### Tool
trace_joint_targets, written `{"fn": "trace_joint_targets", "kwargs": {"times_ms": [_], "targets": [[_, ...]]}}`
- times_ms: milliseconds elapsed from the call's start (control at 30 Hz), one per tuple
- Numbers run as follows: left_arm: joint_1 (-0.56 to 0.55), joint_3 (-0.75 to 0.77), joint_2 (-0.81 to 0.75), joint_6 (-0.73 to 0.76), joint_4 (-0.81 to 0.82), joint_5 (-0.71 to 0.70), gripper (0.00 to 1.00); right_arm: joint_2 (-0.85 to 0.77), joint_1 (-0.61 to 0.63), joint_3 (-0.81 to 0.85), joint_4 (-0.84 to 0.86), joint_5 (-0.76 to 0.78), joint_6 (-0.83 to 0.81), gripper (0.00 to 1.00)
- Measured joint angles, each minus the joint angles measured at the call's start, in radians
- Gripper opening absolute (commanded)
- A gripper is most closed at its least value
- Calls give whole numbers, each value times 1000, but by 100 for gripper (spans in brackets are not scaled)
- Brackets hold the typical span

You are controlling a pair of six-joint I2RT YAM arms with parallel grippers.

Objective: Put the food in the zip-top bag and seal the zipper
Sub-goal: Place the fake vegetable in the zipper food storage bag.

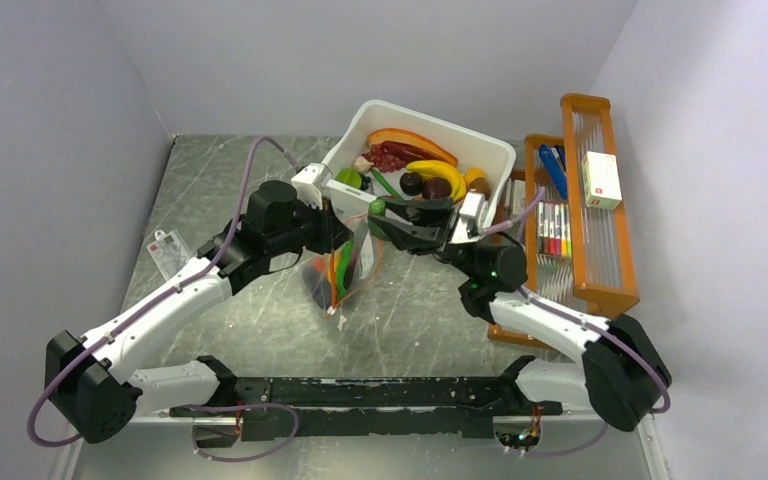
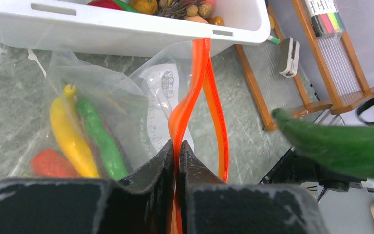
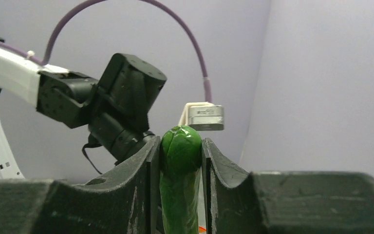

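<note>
My left gripper (image 2: 177, 146) is shut on the orange-red zipper (image 2: 195, 92) of the clear zip-top bag (image 2: 102, 112), holding its mouth up and open. Inside the bag lie a yellow toy (image 2: 70, 134), a green toy (image 2: 100, 136) and a red toy (image 2: 48, 163). In the top view the bag (image 1: 340, 275) hangs below the left gripper (image 1: 345, 215). My right gripper (image 3: 181, 146) is shut on a green toy vegetable (image 3: 180, 180), which also shows in the left wrist view (image 2: 341, 146) beside the bag's mouth and at the right gripper (image 1: 380, 208) in the top view.
A white tub (image 1: 480, 150) holding more toy food, such as a banana (image 1: 438, 172) and grapes (image 1: 388, 157), stands just behind the grippers. An orange wooden rack (image 1: 600, 200) with marker pens (image 1: 554, 230) stands at the right. A small card (image 1: 168, 252) lies at the left.
</note>
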Motion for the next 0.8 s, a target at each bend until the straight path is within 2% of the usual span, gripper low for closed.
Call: {"fn": "trace_joint_targets", "kwargs": {"times_ms": [100, 200, 367, 600, 800], "targets": [[3, 11, 0, 0, -2, 2, 7, 79, 23, -28, 151, -21, -6, 7], [5, 15, -5, 0, -2, 3, 7, 174, 37, -37, 227, -40, -1, 6], [5, 15, -10, 0, -2, 3, 7, 266, 71, -37, 236, -60, -17, 6], [5, 15, -12, 1, -2, 2, 7, 286, 91, -39, 246, -67, -68, 8], [6, 15, -19, 5, -3, 2, 7, 286, 93, -89, 246, -63, -124, 14]]}}
